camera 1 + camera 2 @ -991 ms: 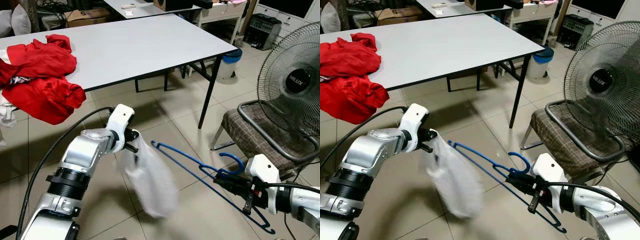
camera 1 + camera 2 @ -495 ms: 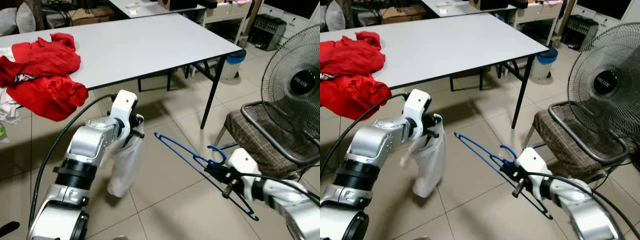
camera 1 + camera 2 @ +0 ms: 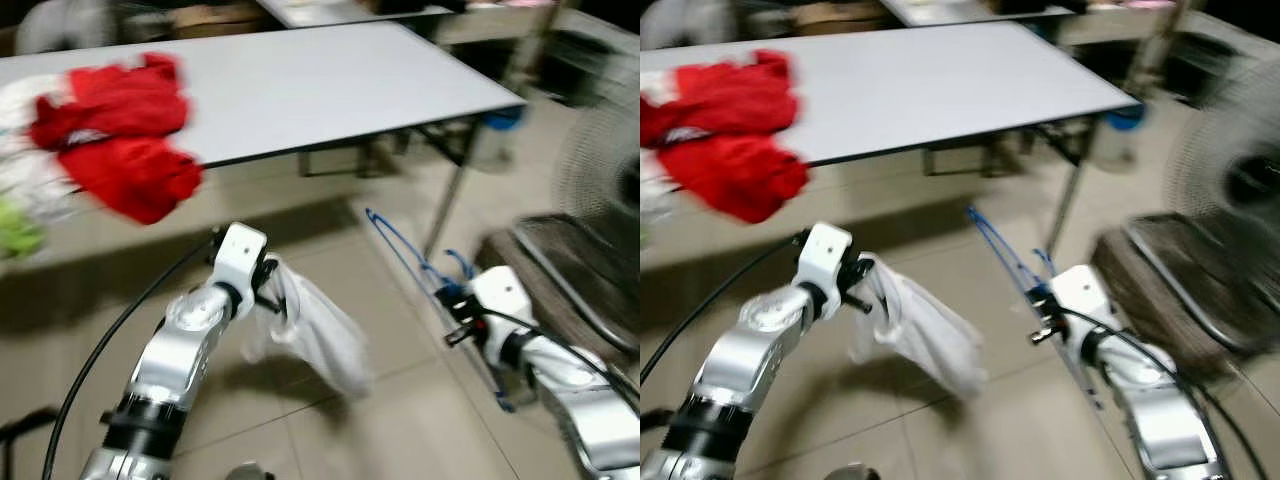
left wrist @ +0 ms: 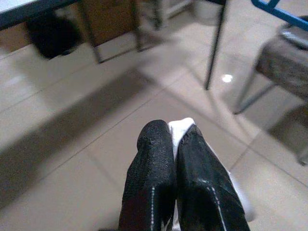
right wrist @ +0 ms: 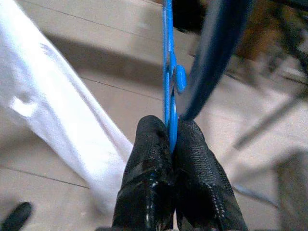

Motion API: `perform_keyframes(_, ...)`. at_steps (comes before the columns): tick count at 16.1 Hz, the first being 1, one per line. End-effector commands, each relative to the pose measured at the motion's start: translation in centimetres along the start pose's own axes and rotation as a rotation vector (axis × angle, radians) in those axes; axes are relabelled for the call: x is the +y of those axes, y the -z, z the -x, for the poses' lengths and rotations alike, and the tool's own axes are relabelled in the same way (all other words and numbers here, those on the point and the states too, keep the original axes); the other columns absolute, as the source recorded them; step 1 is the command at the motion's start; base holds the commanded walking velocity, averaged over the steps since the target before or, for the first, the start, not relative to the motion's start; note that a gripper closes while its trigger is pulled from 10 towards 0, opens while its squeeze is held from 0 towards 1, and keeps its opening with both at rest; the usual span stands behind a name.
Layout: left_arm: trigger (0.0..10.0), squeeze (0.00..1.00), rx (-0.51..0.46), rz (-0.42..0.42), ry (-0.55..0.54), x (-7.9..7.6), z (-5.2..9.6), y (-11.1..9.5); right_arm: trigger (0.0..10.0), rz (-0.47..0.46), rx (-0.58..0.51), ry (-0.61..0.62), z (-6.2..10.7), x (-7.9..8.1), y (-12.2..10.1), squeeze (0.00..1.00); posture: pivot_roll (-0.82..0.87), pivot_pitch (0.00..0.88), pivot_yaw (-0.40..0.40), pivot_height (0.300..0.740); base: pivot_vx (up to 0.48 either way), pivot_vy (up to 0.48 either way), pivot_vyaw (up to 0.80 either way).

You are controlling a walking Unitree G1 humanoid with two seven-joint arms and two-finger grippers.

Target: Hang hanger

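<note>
A blue wire hanger point(image 3: 405, 255) is held at its neck by my right gripper point(image 3: 450, 300), which is shut on it; in the right wrist view the black fingers point(image 5: 149, 159) clamp the blue wire point(image 5: 167, 72). My left gripper point(image 3: 270, 285) is shut on a white cloth point(image 3: 320, 335) that swings out below it to the right. In the left wrist view a bit of white cloth point(image 4: 179, 129) shows between the closed fingers point(image 4: 154, 154). The hanger stands to the right of the cloth, a little apart from it. The eye views are blurred.
A white table point(image 3: 330, 85) stands ahead with red clothes point(image 3: 125, 150) hanging over its near left edge. A brown chair point(image 3: 560, 270) and a standing fan point(image 3: 605, 150) are at the right. Tiled floor point(image 3: 300, 440) lies below.
The camera has swung, shifting the whole scene. The white cloth has swung out to the right from hanging straight down. The hanger now points more steeply up and away.
</note>
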State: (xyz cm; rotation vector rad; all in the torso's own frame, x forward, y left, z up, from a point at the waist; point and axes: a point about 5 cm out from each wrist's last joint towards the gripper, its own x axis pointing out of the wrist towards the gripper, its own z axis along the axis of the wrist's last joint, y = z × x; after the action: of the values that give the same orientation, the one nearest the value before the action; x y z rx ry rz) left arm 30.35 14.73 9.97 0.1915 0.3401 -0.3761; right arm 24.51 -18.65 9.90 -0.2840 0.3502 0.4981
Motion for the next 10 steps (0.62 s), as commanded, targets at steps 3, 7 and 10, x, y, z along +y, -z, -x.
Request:
perform_keyframes(3,10.0,0.0,-0.034,-0.054,-0.064,0.6,-0.6,-2.0,10.0,-0.022,-0.013,-0.089,0.7,0.5,-0.6,0.0,-0.06,0.0,-0.021,0.74,0.0,0.0,0.0)
perform_keyframes(7,10.0,0.0,0.026,-0.012,-0.11,1.4,-2.1,-2.9,10.0,0.026,-0.005,-0.275,2.0,1.3,-1.2,0.0,-0.08,0.0,0.004,0.74,0.0,0.0,0.0)
perform_keyframes(10,10.0,0.0,0.029,0.013,-0.119,1.7,-2.7,-3.9,10.0,0.014,0.042,-0.354,1.7,2.4,-1.2,0.0,-0.09,0.0,0.015,0.74,0.0,0.0,0.0)
